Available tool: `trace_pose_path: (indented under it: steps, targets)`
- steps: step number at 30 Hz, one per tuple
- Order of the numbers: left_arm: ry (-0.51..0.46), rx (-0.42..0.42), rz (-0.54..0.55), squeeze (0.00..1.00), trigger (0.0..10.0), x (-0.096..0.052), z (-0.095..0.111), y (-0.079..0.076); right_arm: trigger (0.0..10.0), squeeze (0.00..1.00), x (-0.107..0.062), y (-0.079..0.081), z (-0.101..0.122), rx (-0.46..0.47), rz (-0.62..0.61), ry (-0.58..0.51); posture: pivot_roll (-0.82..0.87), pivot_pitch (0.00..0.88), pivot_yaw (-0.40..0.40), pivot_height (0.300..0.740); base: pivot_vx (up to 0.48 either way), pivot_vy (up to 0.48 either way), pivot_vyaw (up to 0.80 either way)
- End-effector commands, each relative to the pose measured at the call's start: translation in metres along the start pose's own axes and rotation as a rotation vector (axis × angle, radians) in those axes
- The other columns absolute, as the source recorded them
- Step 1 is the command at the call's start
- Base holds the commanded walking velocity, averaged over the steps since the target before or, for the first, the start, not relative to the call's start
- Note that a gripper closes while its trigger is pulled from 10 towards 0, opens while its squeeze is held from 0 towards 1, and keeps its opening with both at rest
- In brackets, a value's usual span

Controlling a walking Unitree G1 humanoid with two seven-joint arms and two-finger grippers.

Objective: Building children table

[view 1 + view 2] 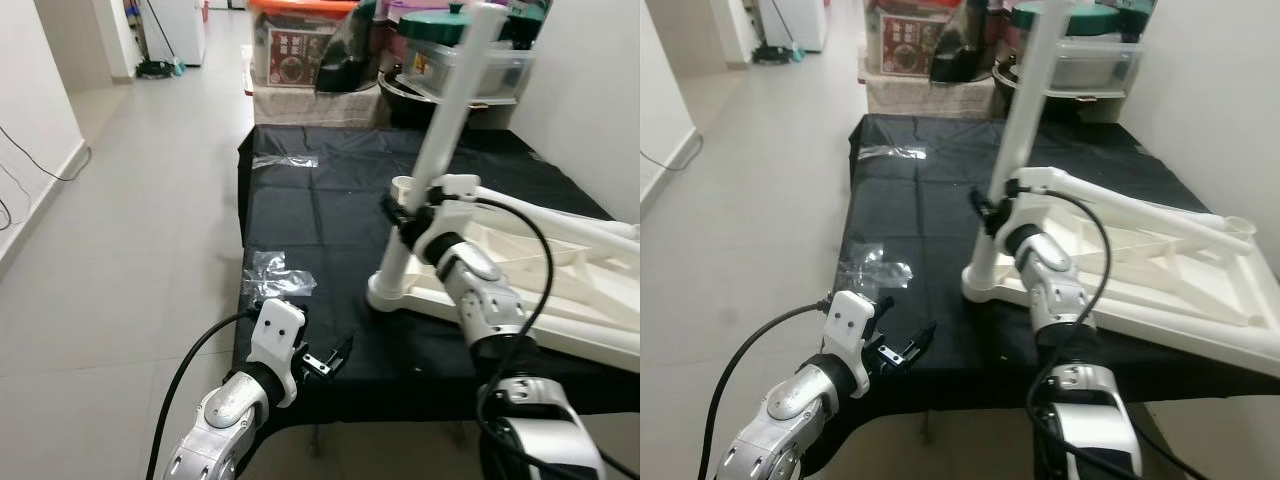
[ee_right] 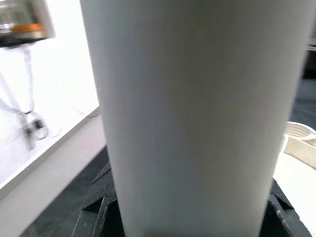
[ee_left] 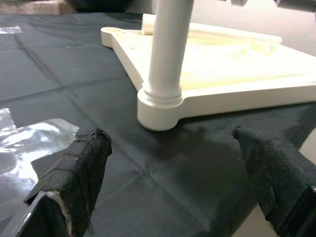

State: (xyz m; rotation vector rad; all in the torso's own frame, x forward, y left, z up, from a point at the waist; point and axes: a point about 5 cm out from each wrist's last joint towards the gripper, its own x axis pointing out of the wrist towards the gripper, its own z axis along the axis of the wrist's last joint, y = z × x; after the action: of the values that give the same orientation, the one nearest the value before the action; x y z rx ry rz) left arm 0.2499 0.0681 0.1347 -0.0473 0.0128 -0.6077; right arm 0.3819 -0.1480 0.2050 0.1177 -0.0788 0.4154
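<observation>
One black-clothed table [image 1: 300, 210] on pale tiles [image 1: 140, 200]; right gripper [image 1: 408, 215] jaws clamping table leg [image 1: 440, 150], left gripper [image 1: 325, 360] jaws apart, empty.

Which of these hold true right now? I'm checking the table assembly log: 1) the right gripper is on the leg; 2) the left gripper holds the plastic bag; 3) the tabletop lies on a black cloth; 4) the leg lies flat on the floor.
1) The right gripper is closed around the white leg. True.
2) The left gripper holds the plastic bag. False: its fingers are open and empty, near the edge of the cloth.
3) The white tabletop lies on the black cloth. True.
4) The leg lies flat on the floor. False: it stands in a corner socket of the tabletop, tilted a little.
</observation>
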Motion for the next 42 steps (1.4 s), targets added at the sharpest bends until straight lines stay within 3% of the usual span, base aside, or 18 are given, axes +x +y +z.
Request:
trace_pose_path:
  steps: [1, 4, 7, 10, 16, 17, 18, 19, 29, 30, 35, 37, 38, 42]
  targets:
    - [0.02, -0.004, 0.001, 0.0, 10.0, -0.001, -0.003, 0.0, 0.0, 0.0, 0.001, 0.012, -0.003, 0.053, 0.092, 0.007, 0.11, 0.0, -0.109, 0.74, 0.0, 0.0, 0.0]
    - [0.021, -0.004, 0.002, 0.0, 10.0, -0.001, -0.003, 0.0, 0.0, 0.0, -0.001, 0.017, -0.003, 0.049, 0.151, 0.013, 0.11, 0.0, -0.109, 0.74, 0.0, 0.0, 0.0]
    - [0.024, -0.002, 0.001, 0.0, 10.0, 0.0, -0.004, 0.0, 0.0, 0.0, -0.011, 0.043, -0.012, 0.049, 0.408, 0.061, 0.11, 0.0, -0.104, 0.74, 0.0, 0.0, 0.0]
    - [0.026, -0.001, 0.001, 0.0, 10.0, 0.0, -0.004, 0.0, 0.0, 0.0, -0.017, 0.051, -0.017, 0.053, 0.497, 0.083, 0.11, 0.0, -0.104, 0.74, 0.0, 0.0, 0.0]
    - [0.026, -0.001, 0.001, 0.0, 10.0, 0.001, -0.004, 0.0, 0.0, 0.0, -0.019, 0.052, -0.02, 0.046, 0.517, 0.101, 0.11, 0.0, -0.102, 0.74, 0.0, 0.0, 0.0]
    - [0.027, -0.001, 0.001, 0.0, 10.0, 0.001, -0.004, 0.0, 6.2, 0.0, -0.021, 0.051, -0.022, 0.039, 0.532, 0.114, 0.11, 0.0, -0.102, 0.74, 0.0, 0.0, 0.0]
    - [0.027, -0.001, 0.001, 0.0, 10.0, 0.001, -0.004, 0.0, 6.2, 0.0, -0.021, 0.051, -0.022, 0.039, 0.532, 0.114, 0.11, 0.0, -0.102, 0.74, 0.0, 0.0, 0.0]
    - [0.028, -0.001, 0.001, 0.0, 10.0, 0.001, -0.004, 0.0, 10.0, 0.0, -0.021, 0.049, -0.021, 0.038, 0.53, 0.119, 0.1, 0.0, -0.102, 0.74, 0.0, 0.0, 0.0]
    - [0.032, -0.001, 0.003, 0.0, 10.0, 0.002, -0.006, 0.0, 10.0, 0.0, -0.019, 0.036, -0.004, 0.06, 0.47, 0.041, 0.1, 0.0, -0.106, 0.74, 0.0, 0.0, 0.0]
    - [0.032, -0.001, 0.003, 0.0, 10.0, 0.002, -0.006, 0.0, 10.0, 1.0, -0.019, 0.034, -0.003, 0.079, 0.469, 0.043, 0.1, 0.0, -0.106, 0.74, 0.0, 0.0, 0.0]
    - [0.032, 0.0, 0.002, 0.0, 10.0, 0.002, -0.006, 0.0, 10.0, 1.0, -0.023, 0.035, -0.003, 0.064, 0.528, 0.045, 0.1, 0.0, -0.109, 0.74, 0.0, 0.0, 0.0]
    - [0.032, 0.0, 0.002, 0.0, 10.0, 0.002, -0.006, 0.0, 10.0, 0.95, -0.023, 0.035, -0.003, 0.057, 0.535, 0.046, 0.1, 0.0, -0.109, 0.74, 0.0, 0.0, 0.0]
    - [0.032, 0.0, 0.002, 0.0, 10.0, 0.002, -0.006, 0.0, 10.0, 0.0, -0.023, 0.035, -0.001, 0.069, 0.573, 0.053, 0.1, 0.0, -0.109, 0.74, 0.0, 0.0, 0.0]
    - [0.033, -0.001, 0.002, 0.0, 10.0, 0.001, -0.006, 0.0, 10.0, 0.0, -0.023, 0.03, 0.005, 0.104, 0.732, 0.092, 0.11, 0.0, -0.109, 0.74, 0.0, 0.0, 0.0]
